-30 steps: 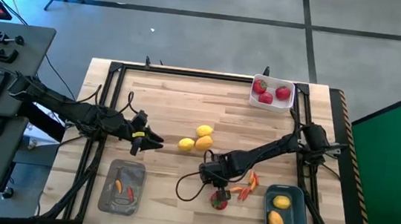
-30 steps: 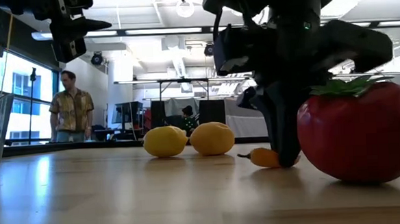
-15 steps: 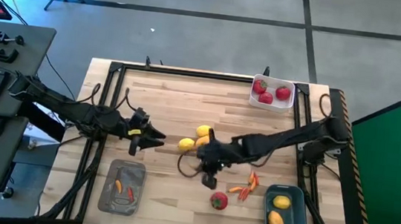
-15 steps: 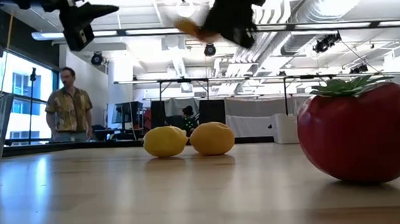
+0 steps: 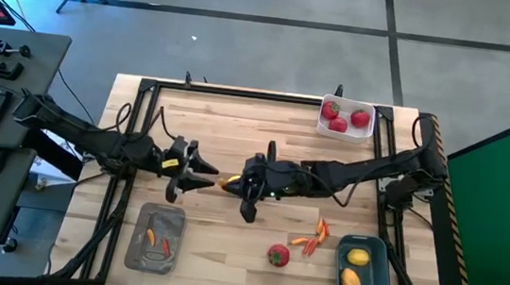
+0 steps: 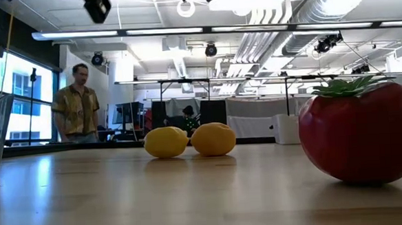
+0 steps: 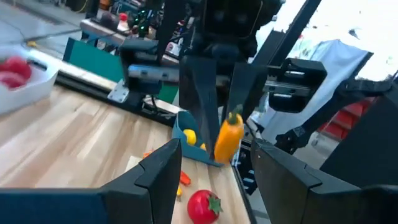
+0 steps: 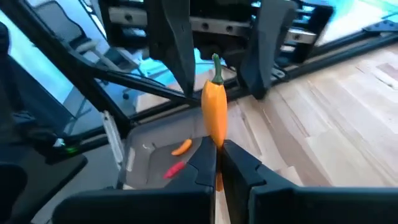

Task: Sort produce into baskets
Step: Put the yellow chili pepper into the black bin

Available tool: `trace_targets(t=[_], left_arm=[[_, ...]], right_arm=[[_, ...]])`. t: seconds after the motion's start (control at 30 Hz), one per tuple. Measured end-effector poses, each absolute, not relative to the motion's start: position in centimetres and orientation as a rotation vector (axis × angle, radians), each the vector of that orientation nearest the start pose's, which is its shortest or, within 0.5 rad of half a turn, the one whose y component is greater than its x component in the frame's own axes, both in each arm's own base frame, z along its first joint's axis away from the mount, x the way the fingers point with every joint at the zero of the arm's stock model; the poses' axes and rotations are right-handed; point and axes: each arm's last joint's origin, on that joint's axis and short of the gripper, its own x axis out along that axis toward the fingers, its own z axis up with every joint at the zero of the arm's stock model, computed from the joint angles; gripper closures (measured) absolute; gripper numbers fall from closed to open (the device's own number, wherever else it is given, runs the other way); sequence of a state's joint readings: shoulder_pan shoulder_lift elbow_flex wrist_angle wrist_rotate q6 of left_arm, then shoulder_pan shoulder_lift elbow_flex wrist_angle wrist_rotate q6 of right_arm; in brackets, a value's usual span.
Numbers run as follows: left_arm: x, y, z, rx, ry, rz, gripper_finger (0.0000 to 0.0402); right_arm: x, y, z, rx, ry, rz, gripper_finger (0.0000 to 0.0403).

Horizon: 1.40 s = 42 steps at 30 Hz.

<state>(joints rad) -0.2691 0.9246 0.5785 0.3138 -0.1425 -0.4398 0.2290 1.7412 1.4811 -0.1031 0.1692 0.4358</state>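
My right gripper [image 5: 236, 184] is shut on a thin orange pepper [image 8: 215, 112] with a green stem, held above the middle of the table. My left gripper [image 5: 206, 177] is open just left of it. Its two fingers [image 8: 175, 43] stand on either side of the pepper's stem end without touching it. The pepper also shows ahead of the left fingers in the left wrist view [image 7: 227, 138]. A red fruit [image 5: 278, 255] and a few loose peppers [image 5: 314, 234] lie near the front right. Three lemons [image 6: 166, 142] rest on the table. My right gripper pinches the pepper's end opposite the stem [image 8: 216, 144] between its two fingers. The fingers come level from the table's right and lie along the pepper. The pepper sticks straight out beyond the fingertips, clear of the table, its stem [image 8: 216, 62] pointing at my left gripper.
The grey tray [image 5: 142, 244] at front left holds two peppers. The white tray [image 5: 345, 131] at far right holds three red fruits. The blue-teal tray [image 5: 376, 269] at front right holds two lemons. A person [image 6: 77, 112] stands in the room beyond the table.
My right gripper has lifted the pepper from beside the red fruit and carried it up and toward the table's left, turning level so that it faces my left gripper. The red fruit and the lemons have stayed where they were.
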Motion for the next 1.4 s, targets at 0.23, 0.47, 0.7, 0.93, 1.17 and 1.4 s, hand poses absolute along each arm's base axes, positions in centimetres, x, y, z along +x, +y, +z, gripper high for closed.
trace_targets(t=[0.23,0.47,0.7,0.93,1.17,1.4], left_arm=[[22.2,-5.7,29.4,-0.38,0.07,-0.119,0.022],[23.1,-6.1,29.5,-0.383,0.096,-0.15,0.0254],[23.2,-6.0,29.7,-0.362,0.08,-0.144,0.0353],[23.1,-5.2,30.0,-0.407,0.096,-0.218,0.0394],[20.8,-4.9,32.6,-0.384,0.231,-0.325,0.04],[17.3,-6.5,32.3,-0.365,0.623,-0.412,0.0401]], right_arm=[[39.8,8.7,32.4,0.357,0.362,-0.033,0.0402],[39.8,8.7,32.5,0.347,0.353,-0.031,0.0402],[39.8,8.7,32.5,0.349,0.347,-0.032,0.0401],[39.7,8.7,32.3,0.359,0.375,-0.029,0.0328],[39.4,8.7,31.6,0.375,0.451,-0.051,0.0239],[38.6,8.7,30.2,0.416,0.632,-0.055,0.0218]])
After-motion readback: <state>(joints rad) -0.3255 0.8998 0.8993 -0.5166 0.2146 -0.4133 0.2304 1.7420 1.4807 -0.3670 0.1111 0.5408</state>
